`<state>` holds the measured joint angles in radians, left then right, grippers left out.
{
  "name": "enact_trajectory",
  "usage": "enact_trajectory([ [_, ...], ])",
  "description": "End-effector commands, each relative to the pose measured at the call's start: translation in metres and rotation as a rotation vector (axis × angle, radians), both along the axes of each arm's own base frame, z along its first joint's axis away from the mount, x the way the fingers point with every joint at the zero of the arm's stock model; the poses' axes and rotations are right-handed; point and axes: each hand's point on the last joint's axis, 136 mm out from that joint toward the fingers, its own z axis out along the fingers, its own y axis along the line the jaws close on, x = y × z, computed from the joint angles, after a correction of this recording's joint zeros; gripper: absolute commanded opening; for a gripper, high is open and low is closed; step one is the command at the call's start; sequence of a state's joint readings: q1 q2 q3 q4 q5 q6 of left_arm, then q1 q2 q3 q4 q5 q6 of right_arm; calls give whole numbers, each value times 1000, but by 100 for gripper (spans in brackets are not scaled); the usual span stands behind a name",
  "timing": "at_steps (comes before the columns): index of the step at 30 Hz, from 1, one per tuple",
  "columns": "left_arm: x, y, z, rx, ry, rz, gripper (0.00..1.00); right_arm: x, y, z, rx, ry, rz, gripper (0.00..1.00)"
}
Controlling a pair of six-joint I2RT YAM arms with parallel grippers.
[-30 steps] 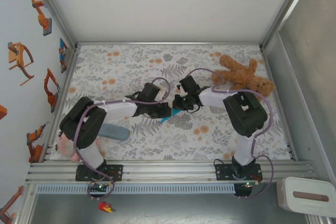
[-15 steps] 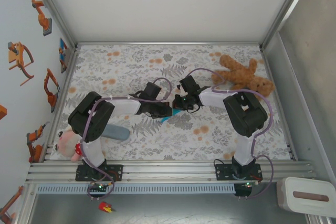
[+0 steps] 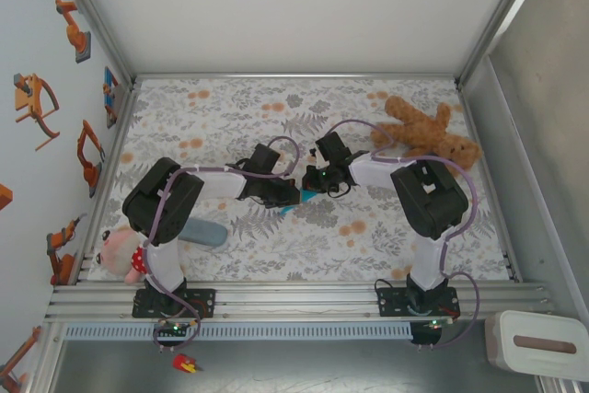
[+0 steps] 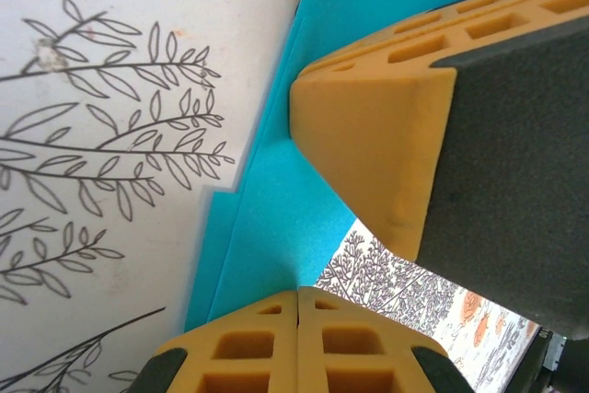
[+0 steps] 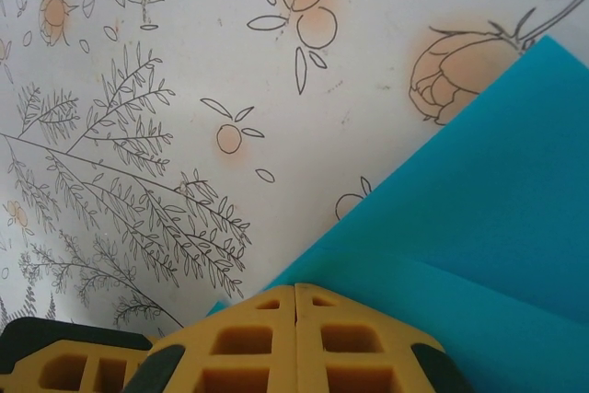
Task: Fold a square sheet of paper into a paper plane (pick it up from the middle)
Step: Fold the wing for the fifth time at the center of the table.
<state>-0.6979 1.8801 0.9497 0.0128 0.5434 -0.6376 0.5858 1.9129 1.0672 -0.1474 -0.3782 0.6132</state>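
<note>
Two claws meet near the middle of the floral surface [image 3: 212, 117], both pressed together on the same piece of turquoise paper [image 3: 289, 210]. In the overhead view the left claw [image 3: 287, 198] reaches in from the left and the right claw [image 3: 313, 187] from the right. They are tip to tip, and only small slivers of the paper show beneath and between them. In the left wrist view the left claw [image 4: 297, 296] has its yellow pads closed flat against each other, pinching a lower corner of the paper [image 4: 276, 190]. The paper runs up and away over the printed leaves as a narrow strip with a crease line along its left side, and one finger of the right claw [image 4: 386, 135] presses against it just above. In the right wrist view the right claw [image 5: 294, 290] is likewise shut, nipping the paper [image 5: 479, 190] where two layers overlap above the pads. A brown teddy bear [image 3: 428, 131] lies well apart at the far right. A grey-blue oblong case [image 3: 202, 232] and a pink plush toy [image 3: 120, 255] sit near the left arm's base.
</note>
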Motion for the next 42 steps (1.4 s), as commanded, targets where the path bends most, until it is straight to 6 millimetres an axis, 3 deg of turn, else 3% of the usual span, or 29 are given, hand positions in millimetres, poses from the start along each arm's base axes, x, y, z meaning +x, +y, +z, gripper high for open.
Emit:
enact_trajectory([
  [1,-18,25,-30,93,92,0,0,-54,-64,-81,-295,215,-8,3],
  [15,-29,46,-16,110,122,4,8,-59,-78,-88,-322,254,-4,2],
  [26,-53,75,-25,208,159,-22,2,-56,-76,-84,-310,255,-3,2],
  [33,-65,90,-19,250,152,-43,1,-55,-75,-82,-308,252,-2,2],
  [38,-62,101,-5,301,99,-31,0,-55,-75,-80,-304,249,-1,2],
  [42,-40,85,27,212,-14,10,2,-50,-67,-71,-268,236,1,2],
])
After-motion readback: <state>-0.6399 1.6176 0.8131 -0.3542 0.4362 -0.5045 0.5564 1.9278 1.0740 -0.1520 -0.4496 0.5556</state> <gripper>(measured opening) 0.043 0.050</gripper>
